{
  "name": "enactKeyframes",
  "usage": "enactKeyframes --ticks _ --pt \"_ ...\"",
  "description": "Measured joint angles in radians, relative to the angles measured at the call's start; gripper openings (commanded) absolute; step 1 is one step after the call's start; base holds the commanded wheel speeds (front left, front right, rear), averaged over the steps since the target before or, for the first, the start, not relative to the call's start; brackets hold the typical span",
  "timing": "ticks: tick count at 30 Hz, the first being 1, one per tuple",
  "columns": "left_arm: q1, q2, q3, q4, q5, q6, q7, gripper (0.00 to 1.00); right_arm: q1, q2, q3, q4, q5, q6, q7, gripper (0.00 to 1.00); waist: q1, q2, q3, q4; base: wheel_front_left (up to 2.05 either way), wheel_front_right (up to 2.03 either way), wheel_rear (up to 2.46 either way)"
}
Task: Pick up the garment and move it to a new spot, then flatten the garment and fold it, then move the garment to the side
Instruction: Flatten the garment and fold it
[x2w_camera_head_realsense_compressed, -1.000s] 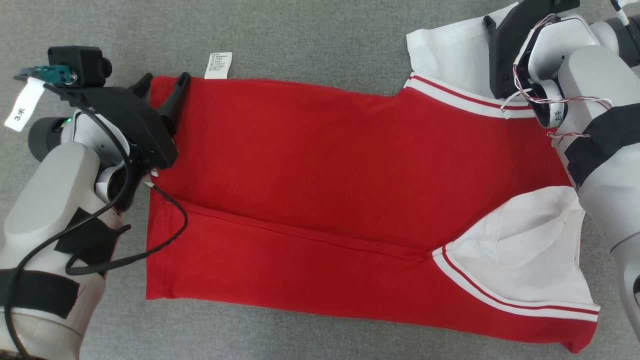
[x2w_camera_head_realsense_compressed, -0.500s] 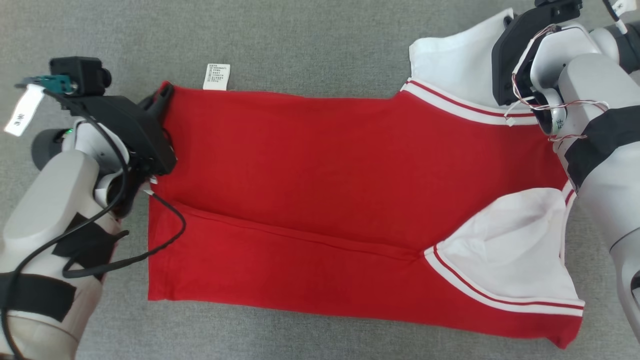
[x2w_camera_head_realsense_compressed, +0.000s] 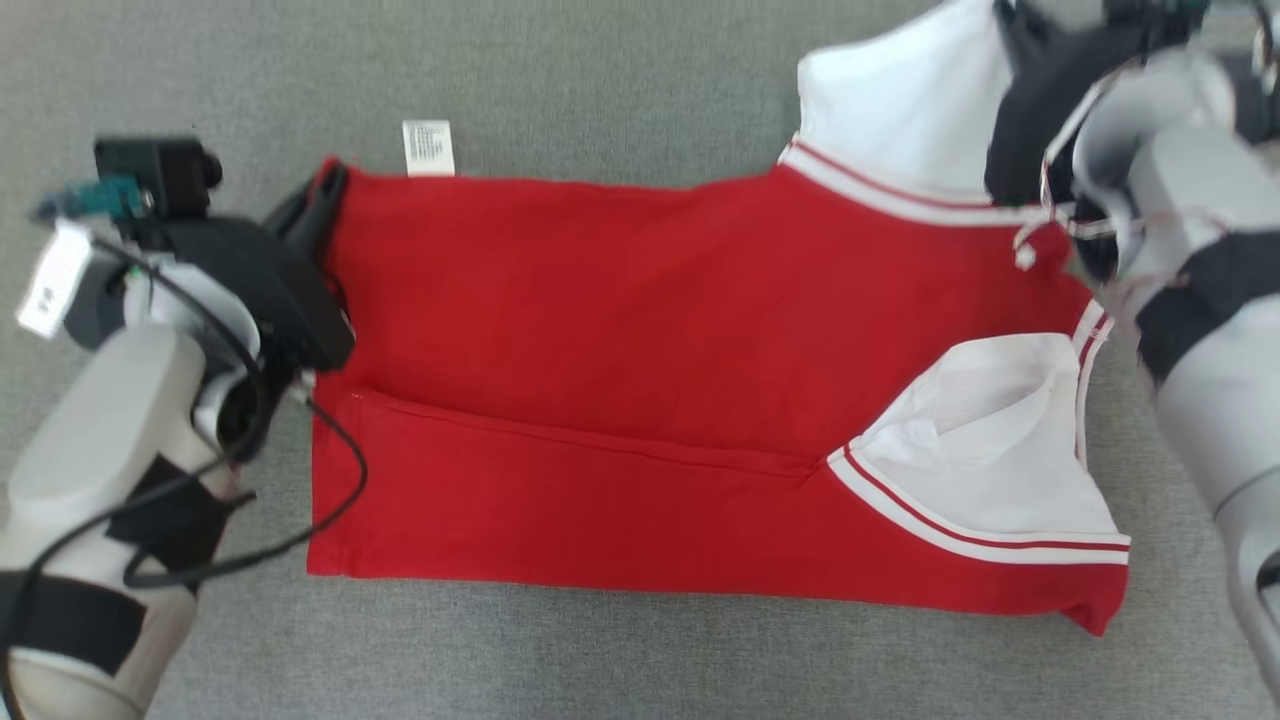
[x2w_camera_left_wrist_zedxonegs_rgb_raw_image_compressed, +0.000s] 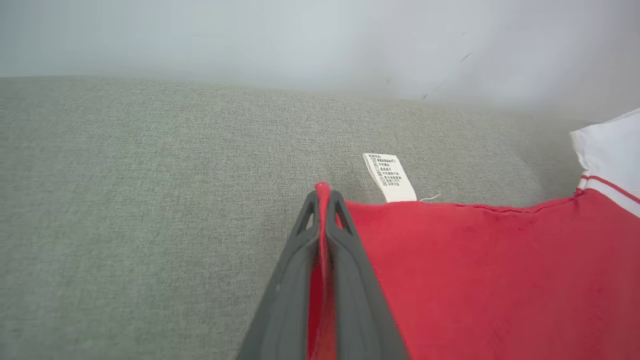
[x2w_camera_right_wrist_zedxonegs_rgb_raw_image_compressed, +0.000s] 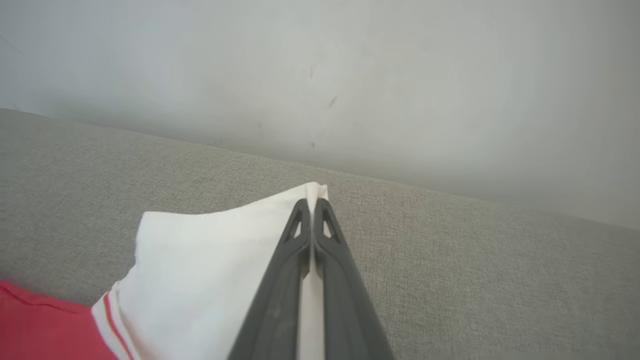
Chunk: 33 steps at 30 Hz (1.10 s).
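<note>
1 garment (x2w_camera_head_realsense_compressed: 620, 330) in 2 end effectors (x2w_camera_left_wrist_zedxonegs_rgb_raw_image_compressed: 323, 197) (x2w_camera_right_wrist_zedxonegs_rgb_raw_image_compressed: 314, 201)

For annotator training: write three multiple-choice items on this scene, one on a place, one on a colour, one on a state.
1. The care label lies: A) at the garment's far edge, by the left pincer; B) on its near hem; C) at its middle.
2. The sleeve in the right pincer is: A) red; B) white; C) grey.
3. The left pincer is: A) open; B) shut on the garment's red corner; C) shut empty.
Answers: A, the label sticks out just beside that pincer; B, white cloth is pinched in it; B, red cloth shows between its closed tips.
</note>
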Motion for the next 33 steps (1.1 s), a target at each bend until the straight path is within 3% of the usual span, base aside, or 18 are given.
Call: enactKeyframes --ticks 8,17,24,33 --pt "0.106 0.059 -0.027 -0.066 -0.063 0.000 -0.063 0.00 0.137 0.009 -0.019 -0.022 0.054 0.043 -0.110 0.00 -0.0001 0.0000 -0.055 -0.013 0.00 0.00 0.00" --pt "0.194 0.097 -0.053 -0.130 -0.141 0.000 -0.104 0.00 0.300 -0.019 -0.030 -0.078 0.118 0.054 -0.195 0.00 -0.0001 -0.0001 -0.121 -0.035 0.00 0.00 0.00" --pt "0.247 0.127 -0.062 -0.153 -0.186 0.000 -0.128 0.00 0.430 -0.051 0.078 -0.258 0.207 0.054 -0.206 0.00 -0.0001 -0.0001 -0.168 -0.056 0.00 0.00 0.00" --pt "0.312 0.138 -0.119 -0.189 -0.192 0.000 -0.137 0.00 0.593 -0.163 0.173 -0.439 0.325 0.054 -0.193 0.00 -0.0001 -0.0001 -0.220 -0.075 0.00 0.00 0.00"
